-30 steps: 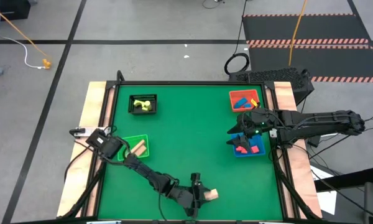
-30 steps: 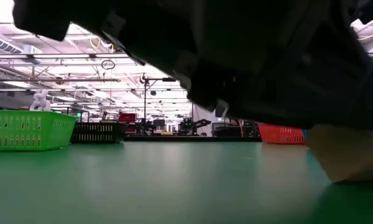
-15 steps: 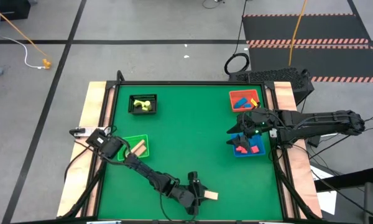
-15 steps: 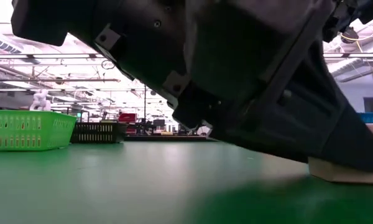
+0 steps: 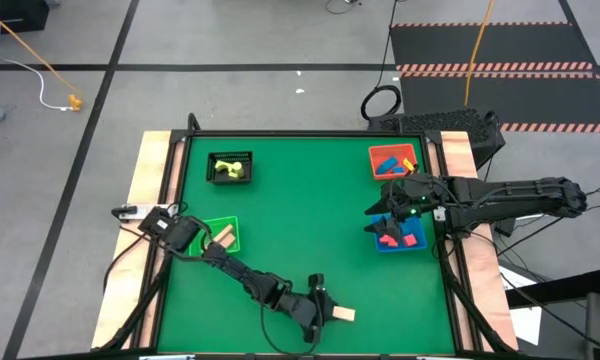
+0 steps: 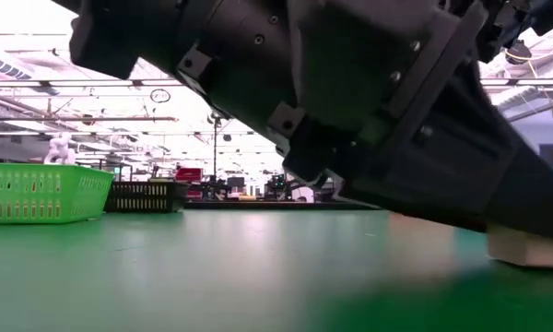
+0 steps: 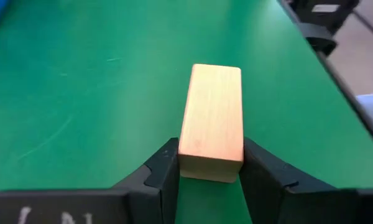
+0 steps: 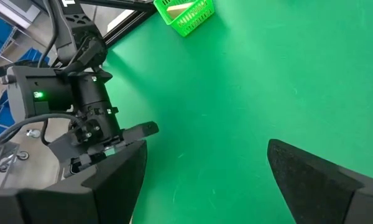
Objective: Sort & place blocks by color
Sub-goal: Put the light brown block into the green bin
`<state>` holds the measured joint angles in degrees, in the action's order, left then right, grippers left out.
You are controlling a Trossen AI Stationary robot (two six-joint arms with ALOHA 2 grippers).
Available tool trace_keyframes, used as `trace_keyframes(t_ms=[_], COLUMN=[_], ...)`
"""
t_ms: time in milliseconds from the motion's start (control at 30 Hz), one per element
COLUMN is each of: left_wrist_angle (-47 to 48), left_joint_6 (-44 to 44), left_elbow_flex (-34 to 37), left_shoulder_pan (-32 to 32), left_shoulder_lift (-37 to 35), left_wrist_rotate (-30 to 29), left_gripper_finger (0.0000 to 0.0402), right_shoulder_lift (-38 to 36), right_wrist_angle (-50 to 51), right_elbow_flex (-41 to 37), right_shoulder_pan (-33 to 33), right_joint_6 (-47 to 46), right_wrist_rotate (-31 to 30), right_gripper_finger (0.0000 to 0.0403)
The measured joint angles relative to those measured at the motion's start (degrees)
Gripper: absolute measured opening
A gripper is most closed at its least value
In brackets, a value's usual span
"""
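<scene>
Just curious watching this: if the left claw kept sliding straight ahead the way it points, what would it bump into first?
The tan wooden block, already between the left claw's fingers. Beyond it the green table looks bare up to its edge, though depth is hard to judge.

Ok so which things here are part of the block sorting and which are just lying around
Part of the job:
- wooden block between the left hand's fingers
- green bin, black bin, red bin, blue bin, with blocks inside
- right hand, open over the blue bin

Lying about:
- cable coil on the floor
- orange cord
</scene>
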<state>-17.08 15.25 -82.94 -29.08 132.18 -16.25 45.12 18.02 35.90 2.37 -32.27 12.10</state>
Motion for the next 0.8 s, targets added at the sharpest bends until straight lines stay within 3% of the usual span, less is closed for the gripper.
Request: trace_keyframes(t_ms=[367, 533, 800], left_wrist_angle=[-5.2, 1.6, 16.7], left_joint_6=[-3.8, -3.4, 4.3], left_elbow_flex=[0.1, 0.1, 0.1], left_shoulder_pan=[1.6, 3.0, 4.0], left_shoulder_lift=[-1.7, -5.3, -13.6], left_wrist_rotate=[0.4, -2.2, -4.1], left_gripper_finger=[0.0131, 0.0131, 0.0131], right_shoulder_lift=[0.0, 0.0, 0.0], right_wrist_angle=[0.0, 0.0, -1.2], right_elbow_flex=[0.0, 0.0, 0.0], right_shoulder_pan=[0.0, 0.0, 0.0], right_joint_6=[0.0, 0.1, 0.0], right_wrist_rotate=[0.0, 0.0, -0.3], right_gripper_finger=[0.0325, 0.0325, 0.0325])
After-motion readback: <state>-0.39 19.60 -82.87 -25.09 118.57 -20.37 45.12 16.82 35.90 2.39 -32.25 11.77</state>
